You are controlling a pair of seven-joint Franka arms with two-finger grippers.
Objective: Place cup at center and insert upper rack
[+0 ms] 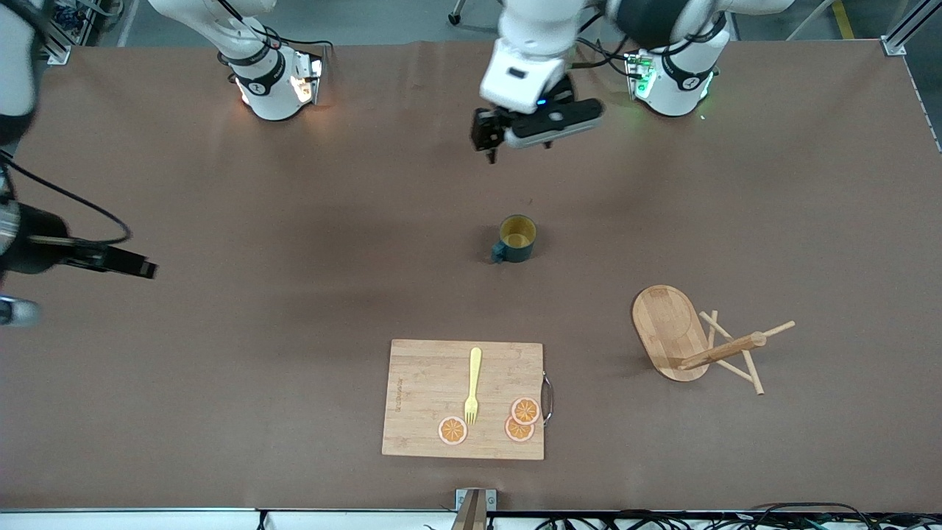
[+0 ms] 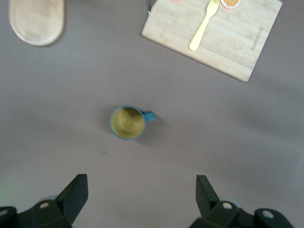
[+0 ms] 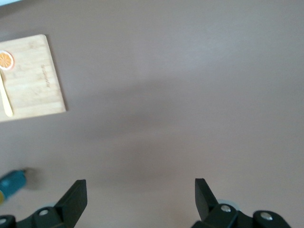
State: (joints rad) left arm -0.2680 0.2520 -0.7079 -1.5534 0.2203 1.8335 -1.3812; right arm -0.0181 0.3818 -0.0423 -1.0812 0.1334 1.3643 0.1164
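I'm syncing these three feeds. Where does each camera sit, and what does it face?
Front view: high across the table, facing both bases; left end effector over bare table.
Left wrist view: looks down on cup, cutting board; own fingers open.
Right wrist view: right end effector open over bare table.
All three show the board and cup.

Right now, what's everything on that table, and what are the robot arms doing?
cup: one, dark teal with yellow inside, upright mid-table.
rack: one, light bamboo, its pegged upper part lying over its flat base, toward the left arm's end, nearer the camera than the cup.
board: one, bamboo, nearest the camera.
fork: one, yellow, on the board.
orange slices: three, on the board by the fork's tines.
left gripper: open, empty, above the table between its base and the cup.
right gripper: open, empty, moving at the right arm's end.
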